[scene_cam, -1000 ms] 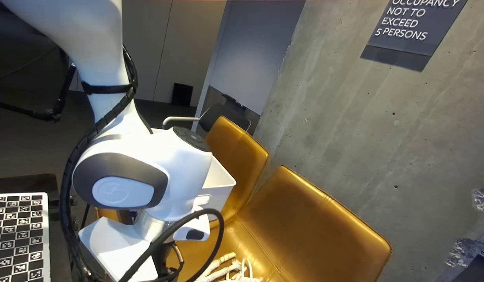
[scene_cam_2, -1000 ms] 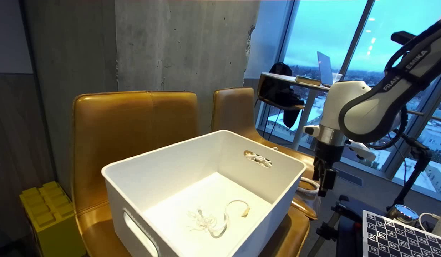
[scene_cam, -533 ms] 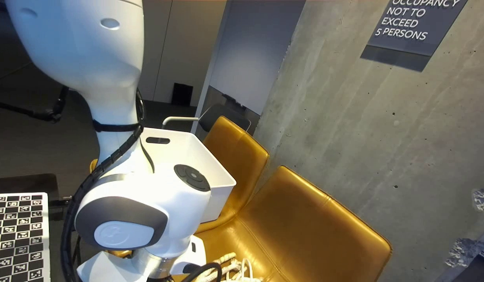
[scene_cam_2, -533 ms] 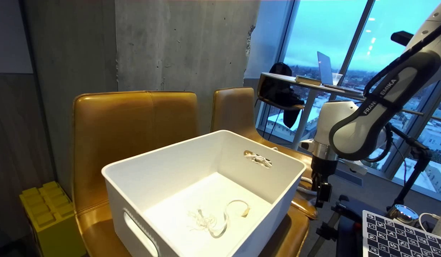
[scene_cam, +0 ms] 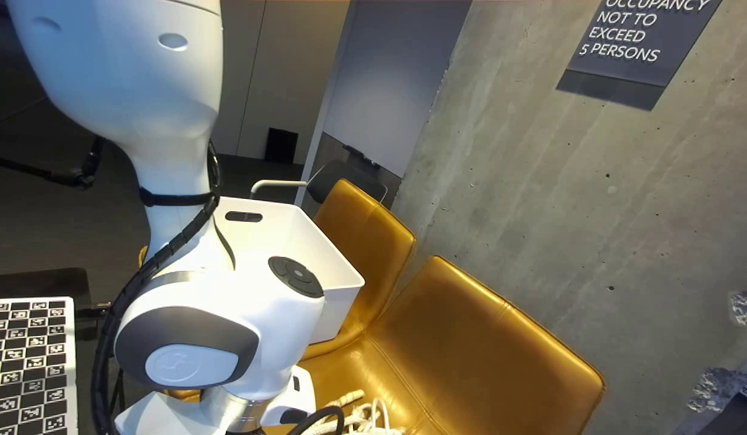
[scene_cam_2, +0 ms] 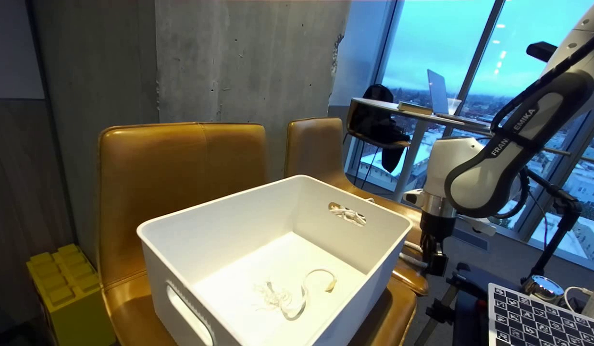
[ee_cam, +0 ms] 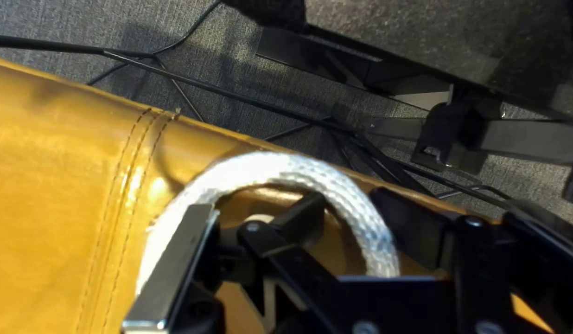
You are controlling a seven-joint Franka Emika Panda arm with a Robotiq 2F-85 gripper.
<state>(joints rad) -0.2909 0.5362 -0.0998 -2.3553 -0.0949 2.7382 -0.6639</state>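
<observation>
White rope (ee_cam: 268, 168) loops at the edge of the mustard chair (ee_cam: 50, 199); 1 jaw of my pincer (ee_cam: 349, 207) stands inside the loop, 1 outside, the rope lying between the 2. Whether they clamp it, I cannot tell.

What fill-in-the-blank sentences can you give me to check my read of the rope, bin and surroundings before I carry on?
1. The rope loop right at the gripper is ____ in color.
2. The frayed cord lies ____ the bin.
3. The bin stands on the ____ of a chair.
4. The wall sign allows no more than ____ persons.

Missing words: white; inside; seat; 5.
</observation>
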